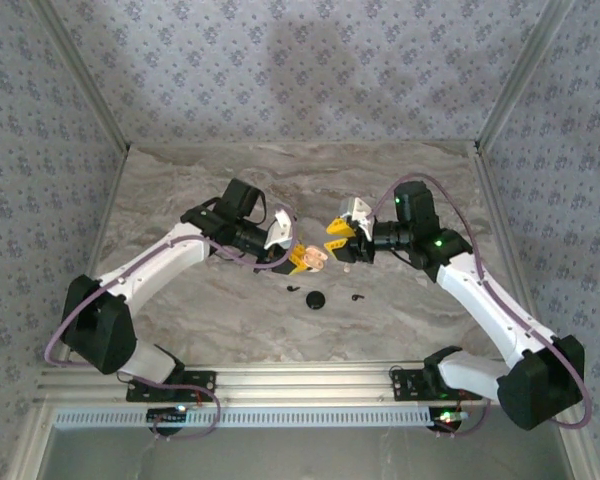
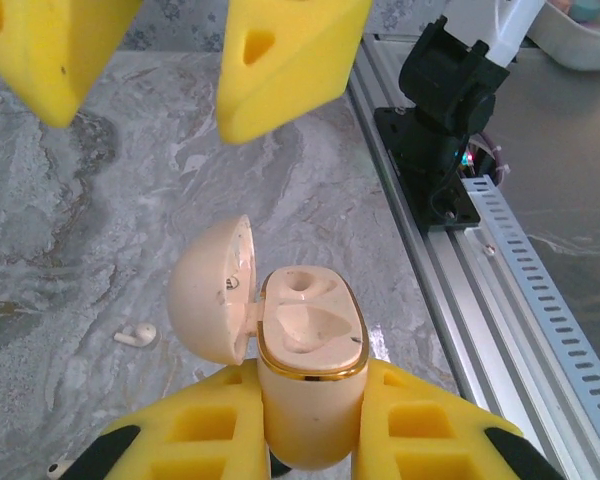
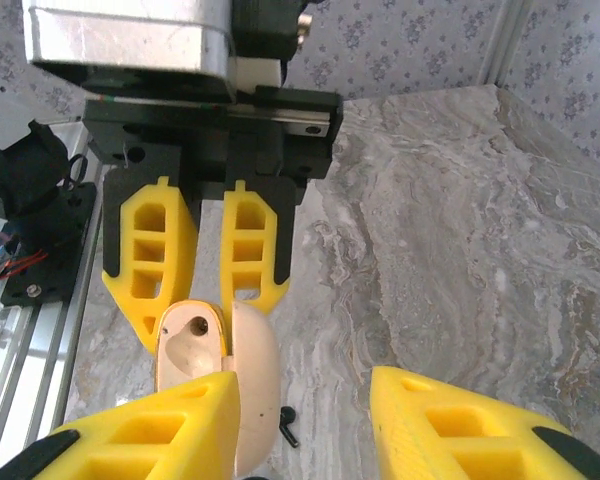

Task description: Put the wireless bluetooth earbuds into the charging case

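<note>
1. The left gripper [image 1: 302, 257] is clamped on the lower body of a cream charging case [image 2: 310, 345], one yellow finger on each side of it.
2. The case is held clear of the marble table [image 1: 430, 180]. Its domed lid [image 2: 208, 290] is hinged open to one side and two moulded sockets are exposed.
3. The right gripper [image 1: 338, 240] faces the left one tip to tip, its fingers part open and holding nothing. In its own wrist view the case sits against one finger; whether they touch cannot be told.
4. On the table on the near side of both grippers lie one earbud [image 1: 292, 289] under the left gripper and a second earbud [image 1: 357, 296] under the right.
5. A round black puck [image 1: 316, 299] lies between the two earbuds, apart from each.
6. In the left wrist view a small pale bud with a stem [image 2: 135, 336] lies on the lid side of the case; whether it is one of those earbuds is unclear.
7. An aluminium rail [image 2: 460, 300] runs along the other side of the case.
</note>
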Robot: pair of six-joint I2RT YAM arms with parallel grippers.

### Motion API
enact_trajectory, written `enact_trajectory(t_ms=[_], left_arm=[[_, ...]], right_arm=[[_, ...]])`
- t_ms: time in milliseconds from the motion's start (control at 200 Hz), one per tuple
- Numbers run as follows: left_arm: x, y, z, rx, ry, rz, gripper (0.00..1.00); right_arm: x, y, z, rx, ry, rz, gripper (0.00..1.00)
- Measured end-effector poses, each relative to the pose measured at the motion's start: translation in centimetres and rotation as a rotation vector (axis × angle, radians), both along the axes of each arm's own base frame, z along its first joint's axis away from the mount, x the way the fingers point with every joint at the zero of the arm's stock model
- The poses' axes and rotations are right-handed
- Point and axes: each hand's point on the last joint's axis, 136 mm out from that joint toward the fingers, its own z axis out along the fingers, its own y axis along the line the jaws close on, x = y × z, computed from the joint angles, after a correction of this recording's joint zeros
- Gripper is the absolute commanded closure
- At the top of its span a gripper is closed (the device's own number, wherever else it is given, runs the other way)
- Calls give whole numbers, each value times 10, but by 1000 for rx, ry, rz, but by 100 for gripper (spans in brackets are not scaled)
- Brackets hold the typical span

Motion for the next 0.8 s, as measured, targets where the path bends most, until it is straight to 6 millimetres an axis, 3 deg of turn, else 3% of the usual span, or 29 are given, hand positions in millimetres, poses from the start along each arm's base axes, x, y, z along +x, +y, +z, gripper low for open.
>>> enact_trajectory(t_ms=[330,799], left_arm=[[20,14,-14,-75,39,146,84],[56,47,-37,-181,41,445,86]], right_arm=[[14,-10,-2,16,143,-143,56],[59,-32,-59,-141,535,-496,56]])
